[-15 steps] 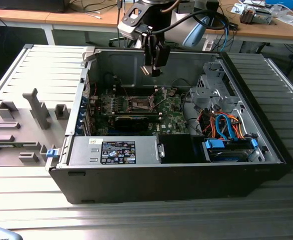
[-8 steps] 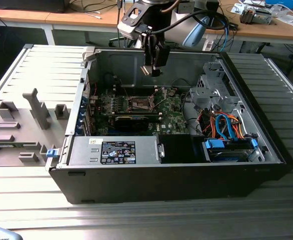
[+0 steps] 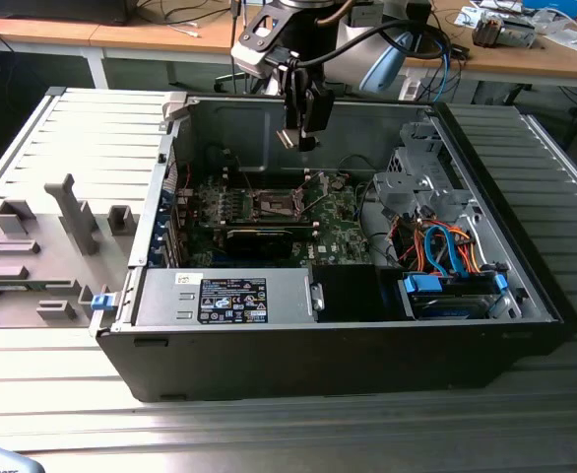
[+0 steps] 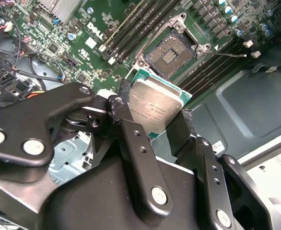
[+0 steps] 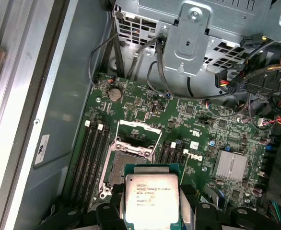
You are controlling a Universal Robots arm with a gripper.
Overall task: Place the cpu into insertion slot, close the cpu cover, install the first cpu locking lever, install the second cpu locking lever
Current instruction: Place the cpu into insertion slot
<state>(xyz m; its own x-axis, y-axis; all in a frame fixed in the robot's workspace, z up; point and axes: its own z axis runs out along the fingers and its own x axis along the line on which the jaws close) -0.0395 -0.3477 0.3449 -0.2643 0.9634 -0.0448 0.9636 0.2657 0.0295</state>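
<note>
One chip, the cpu [image 4: 155, 108], is sitting clamped in the end effector [image 4: 152, 115]. The two black fingers [image 4: 131, 139] are pinching it by opposite edges, and its silvery top is showing in both wrist views.

The end effector is hanging over the open computer case [image 3: 525, 296], which is lying on its side on the ribbed tabletop [image 3: 269, 434]. In the exterior view it is hovering near the height of the case's upper wall, well apart from the green board [image 3: 343, 232] on the case floor.

The insertion slot [image 4: 170, 53] is lying below the held chip, and in the exterior view it is slightly toward the exterior view's left of the fingertips. It is looking empty, with its brownish contact field exposed between the rows of narrow memory slots [image 5: 93, 153].

The cpu cover [image 5: 138, 128] is standing open, tipped up off the socket on the side toward the metal drive cage [image 5: 193, 38], so nothing is lying across the opening.

In the first wrist view the chip's edges are running at an angle to the socket's rim. Judging from that, what separates the two is mostly height plus a small sideways offset and a clear twist. The chip's lower face is hidden, so I cannot tell whether it is hanging level.
</note>
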